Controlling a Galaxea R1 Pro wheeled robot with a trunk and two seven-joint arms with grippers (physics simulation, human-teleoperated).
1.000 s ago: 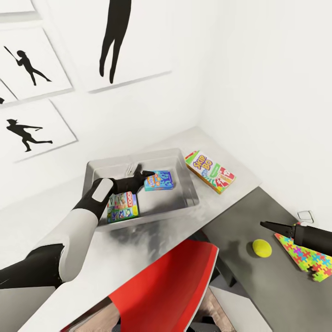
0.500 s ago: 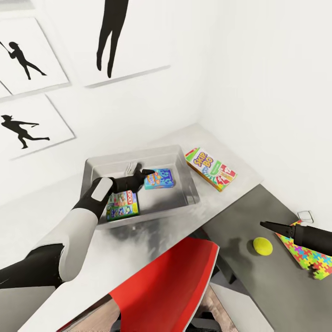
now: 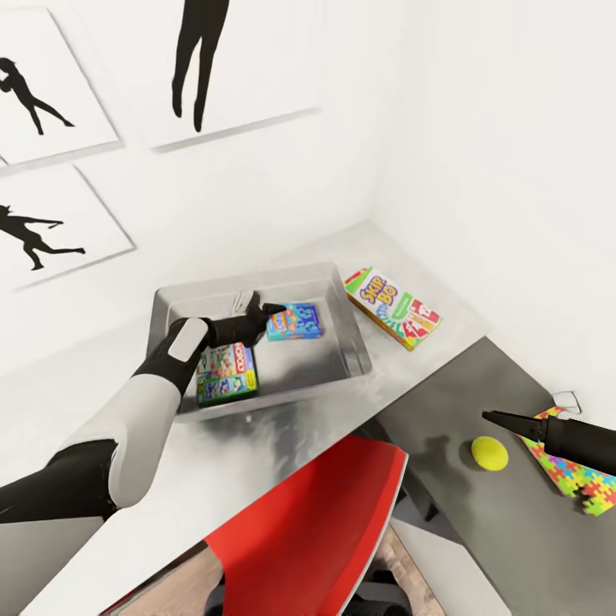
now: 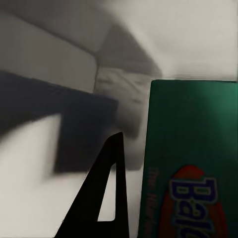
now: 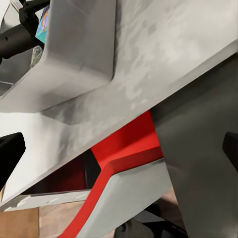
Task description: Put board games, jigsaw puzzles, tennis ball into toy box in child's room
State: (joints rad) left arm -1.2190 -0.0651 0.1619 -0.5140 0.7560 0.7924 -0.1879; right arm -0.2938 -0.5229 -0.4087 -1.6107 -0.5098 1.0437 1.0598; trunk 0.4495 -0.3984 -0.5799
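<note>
The light grey toy box stands on the table's light wing. Two board games lie flat in it: a blue one and a green-edged one. My left gripper is open inside the box, its dark fingertip against the blue game's edge. In the left wrist view one black finger stands beside a green box side. A third board game lies on the table right of the box. On the dark wing lie the tennis ball and a jigsaw puzzle. My right gripper hovers open above them.
A red chair sits under the table's front edge, between the two wings, and also shows in the right wrist view. White walls with black silhouette pictures close the corner behind the table. A small white object lies beyond the puzzle.
The whole head view has shifted a little, so the camera moved. Both arms keep their pose and both games in the box lie where they were.
</note>
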